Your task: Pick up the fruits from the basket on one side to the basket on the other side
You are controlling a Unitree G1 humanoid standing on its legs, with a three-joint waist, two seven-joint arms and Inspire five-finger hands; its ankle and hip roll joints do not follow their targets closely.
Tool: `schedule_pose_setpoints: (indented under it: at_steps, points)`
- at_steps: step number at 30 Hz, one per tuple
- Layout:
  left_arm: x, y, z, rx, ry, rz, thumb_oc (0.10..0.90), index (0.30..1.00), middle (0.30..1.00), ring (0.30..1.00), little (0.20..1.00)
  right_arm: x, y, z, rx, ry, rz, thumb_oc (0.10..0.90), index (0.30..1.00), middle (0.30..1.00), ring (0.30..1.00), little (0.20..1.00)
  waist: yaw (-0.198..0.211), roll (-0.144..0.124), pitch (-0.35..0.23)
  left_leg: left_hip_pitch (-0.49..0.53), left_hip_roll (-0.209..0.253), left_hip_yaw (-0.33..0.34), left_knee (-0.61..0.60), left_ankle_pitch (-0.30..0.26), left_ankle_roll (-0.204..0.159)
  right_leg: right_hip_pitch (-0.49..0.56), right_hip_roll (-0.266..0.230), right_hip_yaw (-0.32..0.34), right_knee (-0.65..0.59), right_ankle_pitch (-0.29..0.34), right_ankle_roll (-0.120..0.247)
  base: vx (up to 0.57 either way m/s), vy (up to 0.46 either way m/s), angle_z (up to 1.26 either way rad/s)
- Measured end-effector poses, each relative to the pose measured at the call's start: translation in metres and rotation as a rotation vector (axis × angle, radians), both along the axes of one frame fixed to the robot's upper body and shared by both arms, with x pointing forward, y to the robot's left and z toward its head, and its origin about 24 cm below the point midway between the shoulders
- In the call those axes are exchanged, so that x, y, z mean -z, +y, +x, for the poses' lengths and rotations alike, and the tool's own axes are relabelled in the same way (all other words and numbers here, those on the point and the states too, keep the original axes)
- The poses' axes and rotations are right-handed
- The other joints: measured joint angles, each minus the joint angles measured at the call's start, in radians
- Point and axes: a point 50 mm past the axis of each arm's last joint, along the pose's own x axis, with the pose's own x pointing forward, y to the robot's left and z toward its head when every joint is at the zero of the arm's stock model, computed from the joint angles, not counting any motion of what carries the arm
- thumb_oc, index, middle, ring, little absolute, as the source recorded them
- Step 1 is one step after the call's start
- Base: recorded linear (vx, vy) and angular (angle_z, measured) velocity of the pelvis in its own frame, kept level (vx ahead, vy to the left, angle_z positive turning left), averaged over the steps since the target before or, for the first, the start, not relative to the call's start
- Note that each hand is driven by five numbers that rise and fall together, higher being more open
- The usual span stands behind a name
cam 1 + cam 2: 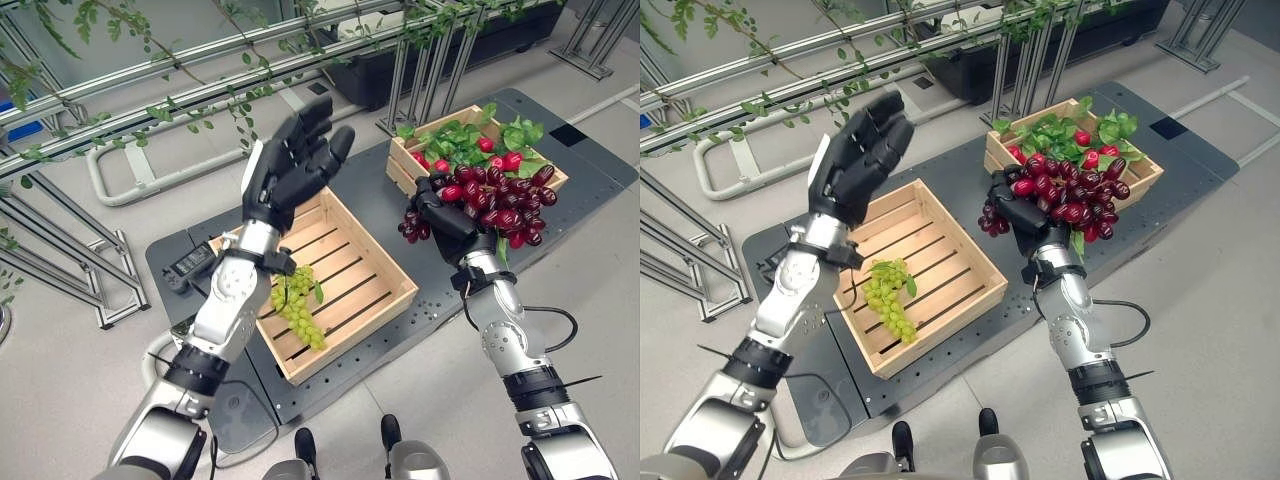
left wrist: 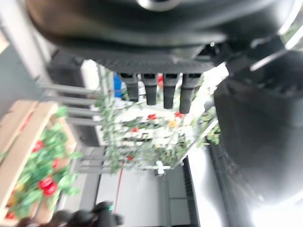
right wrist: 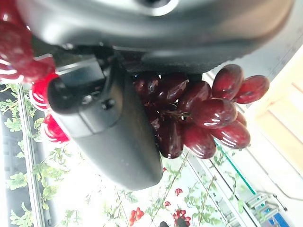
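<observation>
A dark platform (image 1: 600,150) carries two wooden baskets, and both hands hang in the air above it. The larger-looking, nearer slatted basket (image 1: 385,290) lies below and just to the right of the left hand (image 1: 290,175), between the two hands; the other basket (image 1: 405,160), packed with green leaves (image 1: 450,140) and small red fruits (image 1: 510,160), sits beyond the right hand (image 1: 445,215) and just behind what it carries. The left hand is raised well above the slatted basket with its fingers (image 2: 163,92) straight and spread, palm free, grasping nothing. The right hand is clenched round a bunch of dark red grapes (image 1: 495,200): the fingers curl into the cluster and the thumb (image 3: 109,127) lies across it in the right wrist view, where glossy berries bulge out past the thumb. That bunch is lifted clear of the leafy basket, hanging over its near edge, some berries drooping on the left side of the hand toward the slatted basket. A smaller bunch of green grapes (image 1: 300,305) lies on the slats in the near left part of the slatted basket, just below the left wrist and well apart from the right hand
</observation>
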Motion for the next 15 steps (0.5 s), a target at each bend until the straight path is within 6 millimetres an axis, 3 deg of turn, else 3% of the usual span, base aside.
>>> schedule_pose_setpoints:
  at_steps: [1,2,3,4,5,6,7,9,10,11,12,13,15]
  points:
    - [0.004,0.003,-0.003,-0.022,0.008,-0.010,0.800,0.900,0.900,0.900,0.900,-0.001,0.004,0.001,-0.016,-0.003,0.007,0.400,0.300,0.300,0.300,0.300,0.031,-0.020,0.001,-0.020,-0.022,-0.063,0.056,-0.018,0.016,-0.033,-0.009,0.049,0.030,-0.006,0.000,-0.22,0.195,-1.74]
    - [0.014,0.010,-0.005,-0.070,0.045,-0.018,0.800,0.900,0.900,0.900,0.900,-0.002,0.013,0.002,-0.050,-0.006,0.006,0.400,0.300,0.300,0.300,0.300,0.067,-0.054,0.000,-0.071,-0.080,-0.204,0.151,-0.092,0.064,-0.072,-0.019,0.146,0.073,0.000,0.004,-0.23,0.167,-2.08]
    - [0.022,0.014,-0.005,-0.104,0.079,-0.021,0.800,0.900,0.900,0.900,0.900,-0.004,0.019,0.002,-0.082,-0.017,-0.006,0.400,0.300,0.300,0.300,0.300,0.090,-0.053,0.000,-0.068,-0.131,-0.297,0.138,-0.128,0.089,-0.085,-0.019,0.188,0.082,0.005,0.013,-0.35,0.173,-1.97]
    - [0.025,0.017,-0.004,-0.122,0.093,-0.019,0.800,0.900,0.900,0.900,0.900,-0.004,0.023,0.002,-0.099,-0.021,-0.014,0.400,0.300,0.300,0.300,0.300,0.067,-0.033,-0.004,-0.075,-0.153,-0.311,0.126,-0.126,0.099,-0.084,0.007,0.215,0.086,0.007,0.020,-0.33,0.132,-1.53]
    - [0.025,0.019,-0.003,-0.130,0.092,-0.010,0.800,0.900,0.900,0.900,0.900,-0.003,0.027,0.002,-0.108,-0.017,-0.012,0.400,0.300,0.300,0.300,0.300,0.072,-0.037,-0.004,-0.072,-0.159,-0.325,0.145,-0.091,0.085,-0.091,0.019,0.226,0.094,0.008,0.022,-0.31,0.102,-1.36]
    - [0.022,0.023,-0.001,-0.150,0.083,0.009,0.800,0.900,0.900,0.900,0.900,-0.002,0.033,0.000,-0.125,-0.022,-0.010,0.400,0.300,0.300,0.300,0.300,0.060,-0.067,-0.006,-0.089,-0.176,-0.280,0.205,-0.116,0.092,-0.114,0.004,0.208,0.111,0.019,0.039,-0.24,0.085,-1.14]
    - [0.018,0.023,0.002,-0.147,0.074,0.033,0.800,0.900,0.900,0.900,0.900,-0.004,0.033,-0.001,-0.127,-0.038,-0.016,0.400,0.300,0.300,0.300,0.300,0.037,-0.079,-0.012,-0.108,-0.183,-0.263,0.221,-0.125,0.107,-0.130,-0.023,0.171,0.108,0.017,0.049,-0.33,0.085,-0.87]
    - [0.012,0.022,0.005,-0.146,0.056,0.042,0.800,0.900,0.900,0.900,0.900,-0.008,0.032,-0.002,-0.119,-0.063,-0.010,0.400,0.300,0.300,0.300,0.300,0.012,-0.080,-0.014,-0.112,-0.189,-0.205,0.216,-0.098,0.127,-0.154,-0.074,0.085,0.095,0.011,0.040,-0.44,0.096,-0.80]
    - [0.010,0.024,0.005,-0.157,0.044,0.030,0.800,0.900,0.900,0.900,0.900,-0.010,0.032,-0.001,-0.120,-0.071,-0.008,0.400,0.300,0.300,0.300,0.300,0.028,-0.061,-0.010,-0.109,-0.167,-0.139,0.192,-0.089,0.136,-0.201,-0.090,0.007,0.167,-0.002,0.018,-0.42,0.079,-1.26]
    - [0.010,0.025,0.005,-0.162,0.044,0.024,0.800,0.900,0.900,0.900,0.900,-0.010,0.032,-0.001,-0.120,-0.070,-0.009,0.400,0.300,0.300,0.300,0.300,0.038,-0.040,-0.011,-0.113,-0.142,-0.107,0.182,-0.085,0.139,-0.226,-0.080,-0.011,0.227,-0.005,0.015,-0.46,0.032,-1.36]
    - [0.009,0.026,0.005,-0.167,0.042,0.023,0.800,0.900,0.900,0.900,0.900,-0.009,0.030,-0.002,-0.117,-0.067,-0.012,0.400,0.300,0.300,0.300,0.300,0.045,0.000,-0.009,-0.115,-0.106,-0.078,0.172,-0.080,0.135,-0.246,-0.065,-0.031,0.361,-0.019,0.006,-0.35,-0.009,-1.09]
    - [0.008,0.027,0.005,-0.170,0.037,0.023,0.800,0.900,0.900,0.900,0.900,-0.008,0.029,-0.002,-0.114,-0.064,-0.017,0.400,0.300,0.300,0.300,0.300,0.052,0.018,-0.010,-0.118,-0.079,-0.051,0.164,-0.075,0.134,-0.232,-0.068,-0.034,0.447,-0.033,0.021,-0.34,-0.056,-1.02]
    - [0.003,0.029,0.006,-0.181,0.022,0.016,0.800,0.900,0.900,0.900,0.900,-0.009,0.027,-0.002,-0.114,-0.067,-0.026,0.400,0.300,0.300,0.300,0.300,0.079,0.031,-0.008,-0.119,-0.054,-0.027,0.157,-0.070,0.126,-0.151,-0.099,-0.070,0.452,-0.070,0.029,-0.19,-0.117,-0.77]
